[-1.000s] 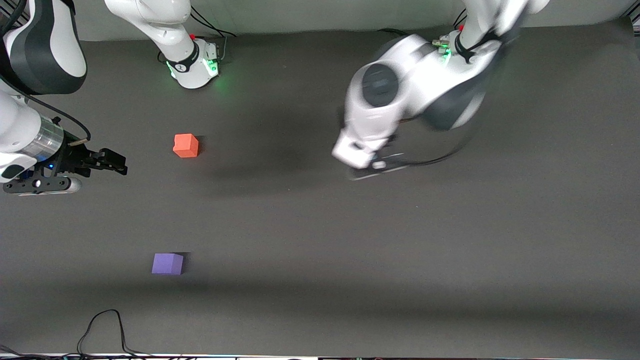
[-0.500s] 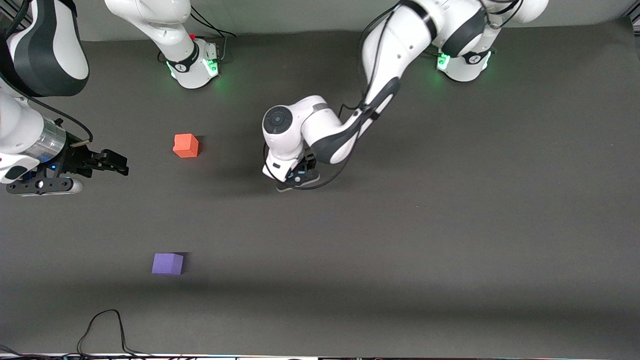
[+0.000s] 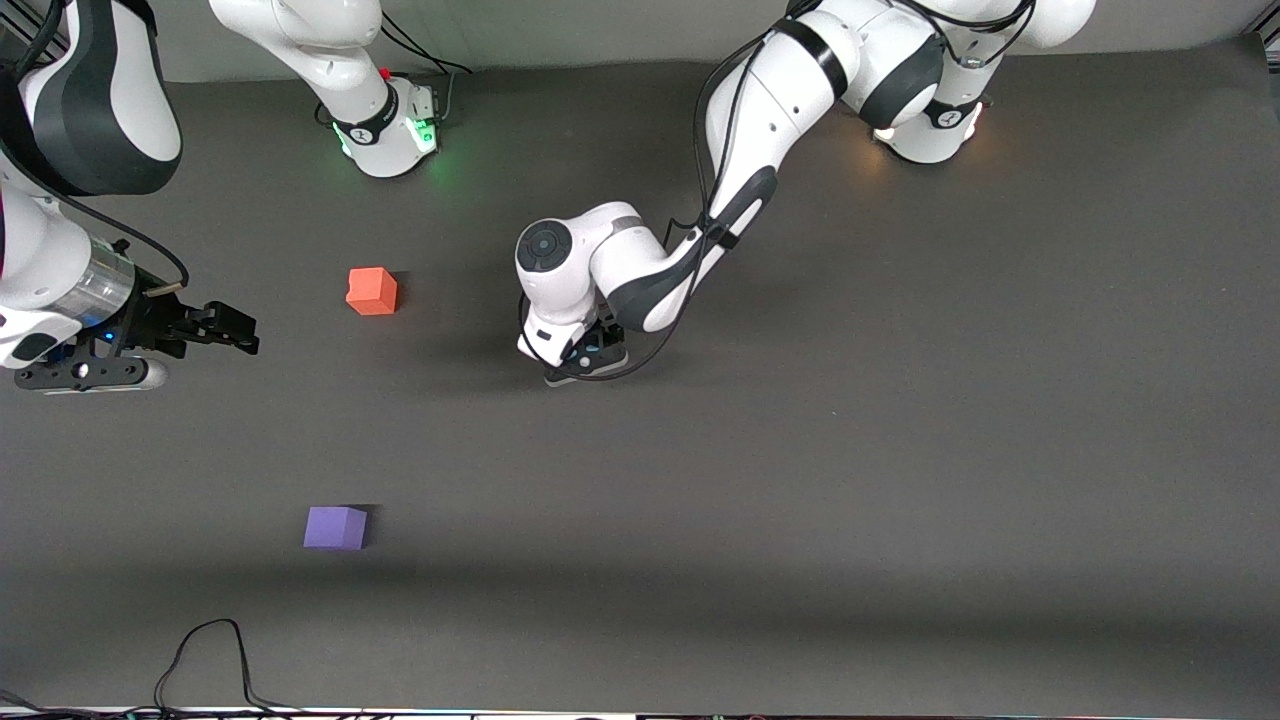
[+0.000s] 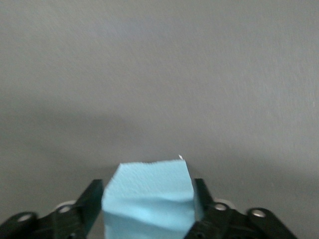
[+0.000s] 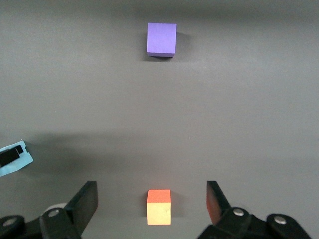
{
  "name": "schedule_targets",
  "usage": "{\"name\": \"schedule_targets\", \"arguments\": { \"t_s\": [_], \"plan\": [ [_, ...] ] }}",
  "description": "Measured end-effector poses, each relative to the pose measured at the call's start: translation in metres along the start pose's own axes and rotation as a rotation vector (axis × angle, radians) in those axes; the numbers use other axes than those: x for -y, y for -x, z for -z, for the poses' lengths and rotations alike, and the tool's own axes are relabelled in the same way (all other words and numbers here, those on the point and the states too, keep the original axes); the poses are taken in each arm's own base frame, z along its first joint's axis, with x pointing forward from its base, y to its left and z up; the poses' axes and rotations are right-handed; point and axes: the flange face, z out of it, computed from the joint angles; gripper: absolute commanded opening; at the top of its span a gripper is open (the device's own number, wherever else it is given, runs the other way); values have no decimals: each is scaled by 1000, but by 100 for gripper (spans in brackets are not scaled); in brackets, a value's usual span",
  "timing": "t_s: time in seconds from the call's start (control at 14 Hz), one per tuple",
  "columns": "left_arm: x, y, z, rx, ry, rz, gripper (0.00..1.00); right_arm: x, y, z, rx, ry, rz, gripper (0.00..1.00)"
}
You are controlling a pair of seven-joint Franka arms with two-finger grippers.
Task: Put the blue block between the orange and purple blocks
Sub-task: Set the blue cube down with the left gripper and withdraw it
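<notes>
The blue block (image 4: 149, 199) is loose between the opening fingers of my left gripper (image 4: 148, 189). In the front view the left gripper (image 3: 583, 362) is low over the middle of the table and the hand hides the block. A corner of the blue block (image 5: 12, 159) shows in the right wrist view. The orange block (image 3: 372, 291) lies on the table toward the right arm's end. The purple block (image 3: 335, 527) lies nearer to the front camera than the orange one. My right gripper (image 3: 225, 330) is open and empty, waiting in the air beside the orange block (image 5: 159, 206). The purple block (image 5: 161, 39) also shows there.
The dark grey table (image 3: 900, 450) bears only the blocks. A black cable (image 3: 215, 650) loops at the table's front edge. The two arm bases (image 3: 385, 130) stand along the back edge.
My left arm has swung from near its base to the middle of the table, toward the orange block, and is still moving. The right arm and both lying blocks have not moved.
</notes>
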Motion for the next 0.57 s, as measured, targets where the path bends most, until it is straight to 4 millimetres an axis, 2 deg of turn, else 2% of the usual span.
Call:
{"name": "schedule_targets", "arguments": {
  "t_s": [0.14, 0.29, 0.43, 0.57],
  "plan": [
    [6, -23, 22, -4, -11, 31, 100, 15, 0, 0, -3, 0, 23, 100],
    [20, -54, 57, -3, -40, 50, 100, 42, -3, -3, -20, -4, 66, 100],
    [53, -98, 105, 13, -108, 47, 99, 82, -8, -16, -38, -13, 129, 100],
    [97, -155, 157, 6, -105, 69, 99, 128, -12, -37, -58, -30, 198, 100]
  ]
}}
